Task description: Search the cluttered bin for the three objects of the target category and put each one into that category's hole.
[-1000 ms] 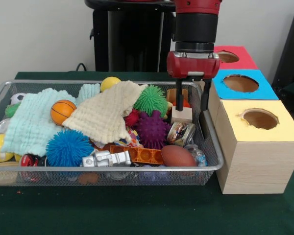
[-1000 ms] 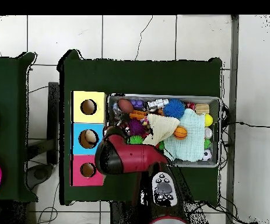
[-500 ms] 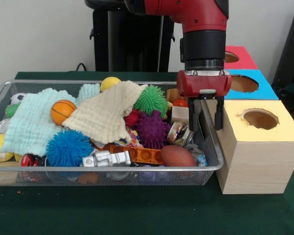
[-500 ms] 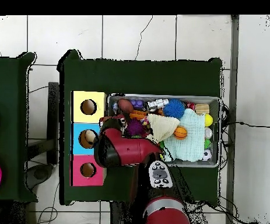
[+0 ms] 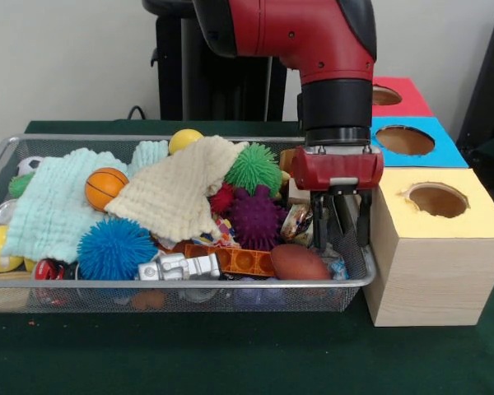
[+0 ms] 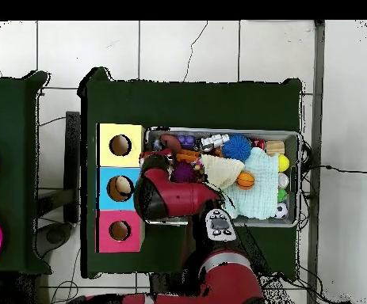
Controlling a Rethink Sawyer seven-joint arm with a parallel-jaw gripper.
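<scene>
Leftmost sits the bin [image 5: 189, 284], heaped with cloths, spiky balls and a brown toy football [image 5: 300, 262]. Over its right end hangs the gripper [image 5: 340, 234], fingers spread apart and empty, just above the football. Further right, the blue-topped box's hole [image 5: 404, 140] lies behind the yellow-topped box [image 5: 432, 247].

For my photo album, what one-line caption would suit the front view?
Red robot arm's open gripper hangs empty over the toy-filled wire bin, beside three wooden boxes with coloured tops.
</scene>
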